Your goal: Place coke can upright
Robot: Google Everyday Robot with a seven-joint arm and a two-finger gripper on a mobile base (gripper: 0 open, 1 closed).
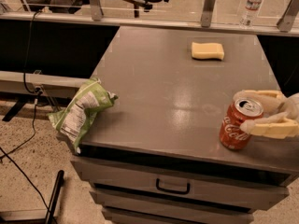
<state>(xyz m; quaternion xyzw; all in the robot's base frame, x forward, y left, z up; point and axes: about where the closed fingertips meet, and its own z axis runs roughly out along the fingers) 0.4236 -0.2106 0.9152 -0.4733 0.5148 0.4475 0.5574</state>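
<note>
The red coke can (232,129) with white script stands nearly upright on the grey cabinet top (159,92), near its front right corner, silver top with pull tab facing up. My gripper (244,112) reaches in from the right edge of the camera view. Its pale yellow fingers (271,129) straddle the can, one behind its top and one across its front right side. The gripper is open around the can, whose base is at the table surface.
A green and white chip bag (80,111) hangs over the front left edge. A yellow sponge (207,50) lies at the back right. A water bottle (251,3) stands on the ledge behind. Drawers (173,186) sit below the front edge.
</note>
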